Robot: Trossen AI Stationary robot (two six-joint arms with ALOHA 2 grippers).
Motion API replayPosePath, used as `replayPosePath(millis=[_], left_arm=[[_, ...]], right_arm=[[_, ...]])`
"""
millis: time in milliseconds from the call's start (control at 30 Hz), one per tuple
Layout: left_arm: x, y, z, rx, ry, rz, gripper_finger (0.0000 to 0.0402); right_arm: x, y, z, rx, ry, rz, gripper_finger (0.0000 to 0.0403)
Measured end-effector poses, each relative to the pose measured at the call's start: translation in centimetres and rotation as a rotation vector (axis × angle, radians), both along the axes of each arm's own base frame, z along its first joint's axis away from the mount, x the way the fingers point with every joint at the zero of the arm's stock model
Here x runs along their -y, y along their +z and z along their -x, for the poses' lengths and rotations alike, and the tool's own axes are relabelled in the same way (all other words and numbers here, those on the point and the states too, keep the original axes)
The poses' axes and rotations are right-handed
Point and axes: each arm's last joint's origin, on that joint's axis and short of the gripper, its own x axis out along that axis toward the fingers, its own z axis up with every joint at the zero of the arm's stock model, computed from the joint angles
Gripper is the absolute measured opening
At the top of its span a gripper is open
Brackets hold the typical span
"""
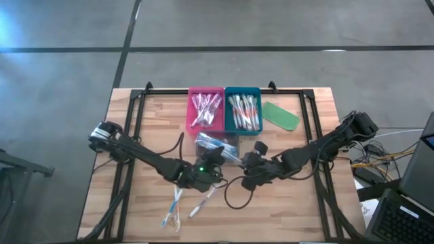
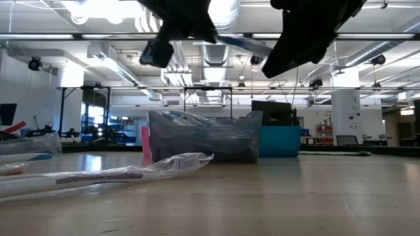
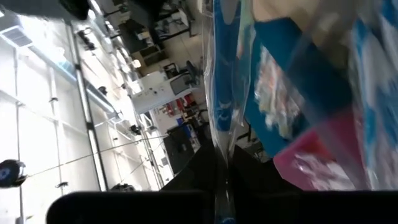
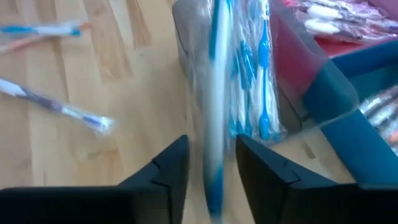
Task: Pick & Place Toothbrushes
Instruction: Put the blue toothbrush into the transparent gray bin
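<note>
Mid-frame in the high view, the left gripper [image 1: 211,165] was clenched on a wrapped blue toothbrush [image 4: 214,118], lifted above the table [image 1: 312,203]. The right gripper [image 1: 249,168] had its fingers spread either side of the same brush, apparently letting go. A clean handover would want that release finished first. The grey tray [image 1: 218,145] sat just above them, loose toothbrushes [image 1: 178,202] lay lower left, and the lower right was open.

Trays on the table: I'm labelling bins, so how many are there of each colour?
Pink tray: 1
Blue-green tray: 1
Dark grey tray: 1
Total: 3
</note>
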Motion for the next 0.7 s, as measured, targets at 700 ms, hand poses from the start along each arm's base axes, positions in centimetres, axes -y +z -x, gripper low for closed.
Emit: replayPosePath(millis=[700], left_arm=[[-8.2,2.7,5.2,-0.070,0.059,0.859,0.0020]], right_arm=[[0.8,0.0,2.0,-0.121,-0.083,0.074,0.0217]])
